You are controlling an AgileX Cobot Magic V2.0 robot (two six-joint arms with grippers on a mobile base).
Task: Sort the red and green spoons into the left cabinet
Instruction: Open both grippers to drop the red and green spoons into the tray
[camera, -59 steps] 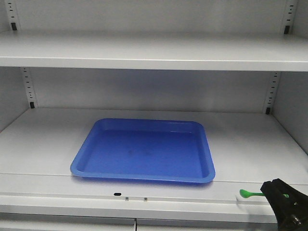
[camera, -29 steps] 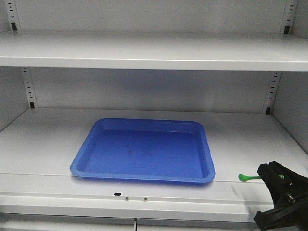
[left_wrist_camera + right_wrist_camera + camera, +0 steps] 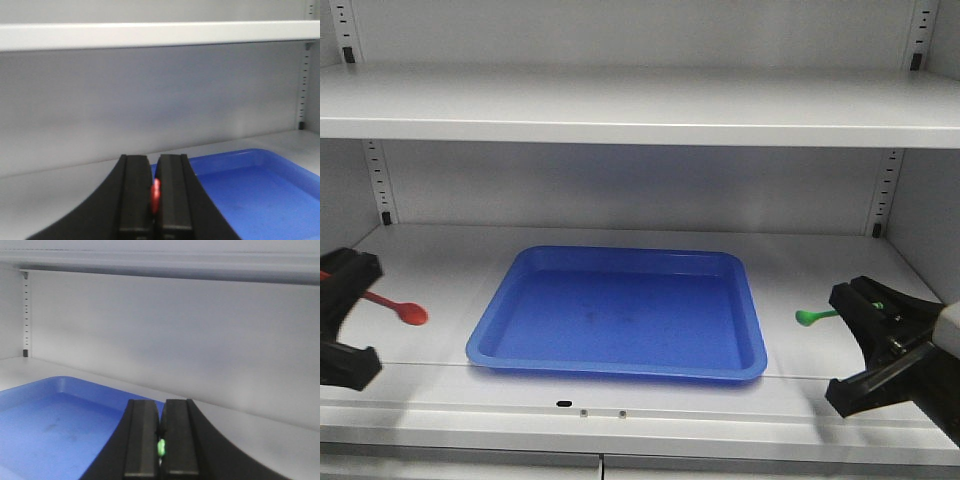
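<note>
Spoons (image 3: 412,314) pinched between fingers (image 3: 134,195)

left claw (image 3: 334,318) entered, green spoon (image 3: 816,317) raised

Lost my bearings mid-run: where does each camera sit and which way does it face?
Front view: faces the cabinet shelf, blue tray centred, both grippers at the edges.
Left wrist: behind the left gripper, on the red spoon.
Right wrist: behind the right gripper, on the green spoon.
All show the tray.
</note>
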